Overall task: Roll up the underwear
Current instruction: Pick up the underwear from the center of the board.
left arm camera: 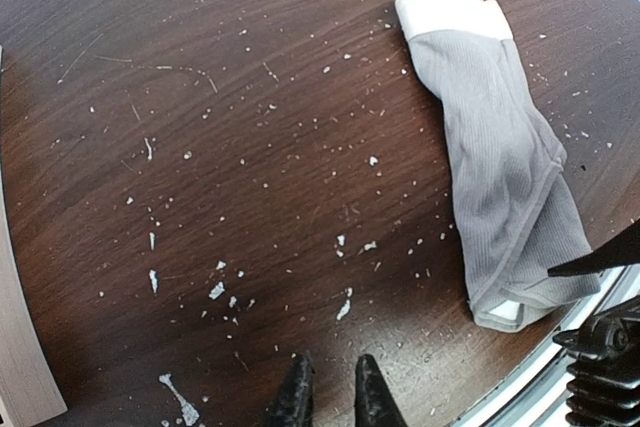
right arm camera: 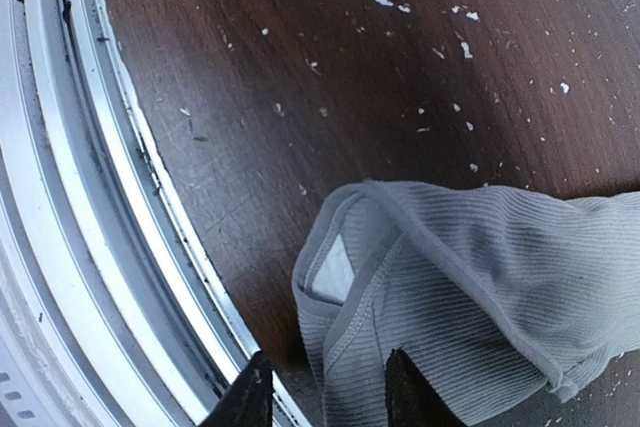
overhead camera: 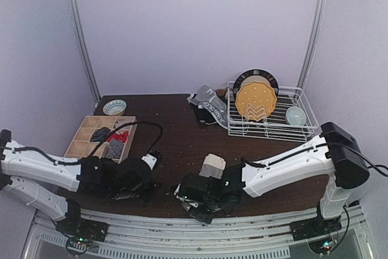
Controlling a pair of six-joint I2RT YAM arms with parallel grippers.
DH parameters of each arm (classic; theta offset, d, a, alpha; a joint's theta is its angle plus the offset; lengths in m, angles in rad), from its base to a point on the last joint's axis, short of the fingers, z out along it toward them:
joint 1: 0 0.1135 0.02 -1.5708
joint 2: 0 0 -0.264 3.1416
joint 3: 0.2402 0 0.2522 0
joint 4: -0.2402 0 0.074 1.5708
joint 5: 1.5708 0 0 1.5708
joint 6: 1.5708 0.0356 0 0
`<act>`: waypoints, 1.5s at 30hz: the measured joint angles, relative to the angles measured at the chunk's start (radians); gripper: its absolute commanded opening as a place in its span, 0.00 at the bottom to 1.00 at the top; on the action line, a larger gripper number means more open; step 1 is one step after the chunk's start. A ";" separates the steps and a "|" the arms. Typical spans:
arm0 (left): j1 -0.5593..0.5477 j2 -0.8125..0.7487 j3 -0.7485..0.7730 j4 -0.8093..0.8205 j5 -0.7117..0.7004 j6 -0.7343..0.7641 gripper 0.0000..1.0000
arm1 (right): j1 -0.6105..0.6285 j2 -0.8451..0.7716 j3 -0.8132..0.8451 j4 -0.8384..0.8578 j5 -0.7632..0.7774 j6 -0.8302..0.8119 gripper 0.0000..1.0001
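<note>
A grey ribbed underwear lies folded into a long strip near the table's front edge, its white waistband end pointing away. It also shows in the top view. My right gripper is open and low over its near end. One finger stands over the edge rail, the other is against the cloth, and a fold lies between them. My left gripper hovers over bare table left of the strip, its jaws only narrowly open with nothing between them. More underwear is piled at the back.
A white wire dish rack at the back right holds an orange plate and a small bowl. A wooden compartment tray and a bowl sit at the left. The metal edge rail runs right beside my right fingers.
</note>
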 measured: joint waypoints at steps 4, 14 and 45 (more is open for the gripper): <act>0.000 0.008 0.000 0.005 0.000 -0.001 0.13 | 0.003 0.008 -0.002 0.000 0.000 0.014 0.31; 0.000 0.046 0.000 0.014 0.001 -0.003 0.13 | 0.003 0.030 -0.015 -0.003 0.023 0.039 0.14; -0.002 0.204 -0.080 0.563 0.299 0.381 0.61 | -0.256 -0.212 -0.340 0.291 -0.438 0.203 0.00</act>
